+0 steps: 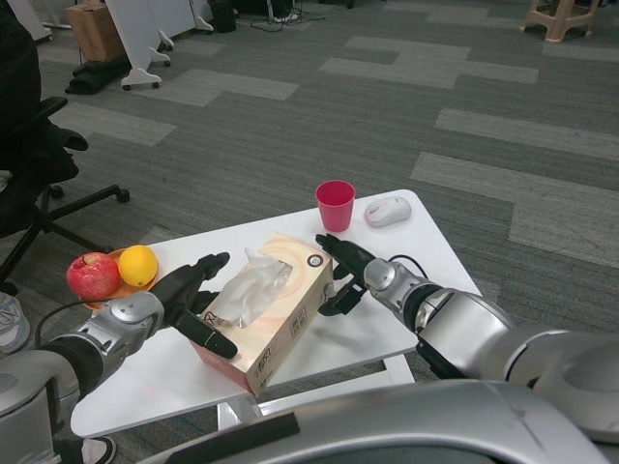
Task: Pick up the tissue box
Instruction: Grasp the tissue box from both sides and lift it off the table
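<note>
Box (276, 309): lying mid-table (426, 242), long axis running near-left to far-right, tissue sticking up
Left hand (193, 300): fingers spread, pressing box's left side
Right hand (343, 271): fingers spread, pressing its right end

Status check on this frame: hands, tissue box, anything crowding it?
Left hand and right hand flank the tissue box, fingers against its sides. Box on the table, not lifted. Pink cup, computer mouse beyond, clear.

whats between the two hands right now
The tissue box, in the head view. The left hand is at its left side and the right hand at its right end, with nothing else between them.
</note>
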Action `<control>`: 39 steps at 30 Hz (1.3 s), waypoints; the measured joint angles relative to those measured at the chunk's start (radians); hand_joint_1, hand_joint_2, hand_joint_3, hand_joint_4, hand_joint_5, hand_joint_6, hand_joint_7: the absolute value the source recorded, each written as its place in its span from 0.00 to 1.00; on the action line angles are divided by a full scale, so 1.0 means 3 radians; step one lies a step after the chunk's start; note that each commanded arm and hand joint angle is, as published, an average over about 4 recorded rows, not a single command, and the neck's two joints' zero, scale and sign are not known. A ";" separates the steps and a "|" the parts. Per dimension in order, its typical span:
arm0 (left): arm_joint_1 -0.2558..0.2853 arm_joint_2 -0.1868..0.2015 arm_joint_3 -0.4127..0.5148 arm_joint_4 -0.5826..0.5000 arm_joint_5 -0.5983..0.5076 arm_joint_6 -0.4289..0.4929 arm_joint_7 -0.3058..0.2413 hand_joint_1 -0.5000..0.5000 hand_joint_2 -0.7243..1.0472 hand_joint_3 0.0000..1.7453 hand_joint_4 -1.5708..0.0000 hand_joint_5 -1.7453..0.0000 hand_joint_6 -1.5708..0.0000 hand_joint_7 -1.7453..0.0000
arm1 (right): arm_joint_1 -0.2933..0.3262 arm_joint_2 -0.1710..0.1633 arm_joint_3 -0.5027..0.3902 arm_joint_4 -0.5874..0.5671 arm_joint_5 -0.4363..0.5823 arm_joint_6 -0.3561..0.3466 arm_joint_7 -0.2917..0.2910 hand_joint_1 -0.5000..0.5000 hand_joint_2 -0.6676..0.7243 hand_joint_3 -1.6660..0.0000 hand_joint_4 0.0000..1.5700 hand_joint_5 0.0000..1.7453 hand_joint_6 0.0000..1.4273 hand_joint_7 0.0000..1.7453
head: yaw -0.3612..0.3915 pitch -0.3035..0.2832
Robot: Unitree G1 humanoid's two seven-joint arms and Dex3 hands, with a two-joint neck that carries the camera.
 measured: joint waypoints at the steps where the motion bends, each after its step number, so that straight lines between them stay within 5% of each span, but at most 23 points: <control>1: 0.0000 0.0000 0.0001 0.0004 0.0046 -0.0003 -0.0006 1.00 0.73 0.05 0.78 1.00 1.00 1.00 | 0.0000 0.0000 -0.0001 0.0000 0.0000 0.0000 0.0000 0.62 0.23 0.57 0.00 0.72 0.00 0.00 | 0.0001 -0.0001; 7: -0.0001 0.0000 0.0006 0.0027 0.0185 -0.0079 -0.0044 1.00 0.85 0.00 0.81 1.00 1.00 1.00 | 0.0000 0.0000 -0.0004 0.0000 0.0000 0.0000 0.0000 0.62 0.23 0.57 0.00 0.72 0.00 0.00 | 0.0008 0.0001; 19: 0.0000 0.0045 0.0062 0.0060 0.0200 -0.0318 -0.0175 1.00 0.95 0.05 0.88 1.00 1.00 1.00 | 0.0000 0.0001 -0.0032 0.0000 -0.0001 -0.0001 0.0000 0.65 0.23 0.60 0.00 0.72 0.00 0.00 | 0.0007 0.0013; 39: 0.0108 0.0272 0.0537 -0.0122 0.0237 -0.0509 -0.0336 1.00 0.95 0.05 0.95 1.00 1.00 1.00 | 0.0032 0.0001 -0.0059 -0.0001 0.0000 -0.0003 0.0003 0.66 0.23 0.61 0.00 0.72 0.00 0.00 | 0.0017 0.0018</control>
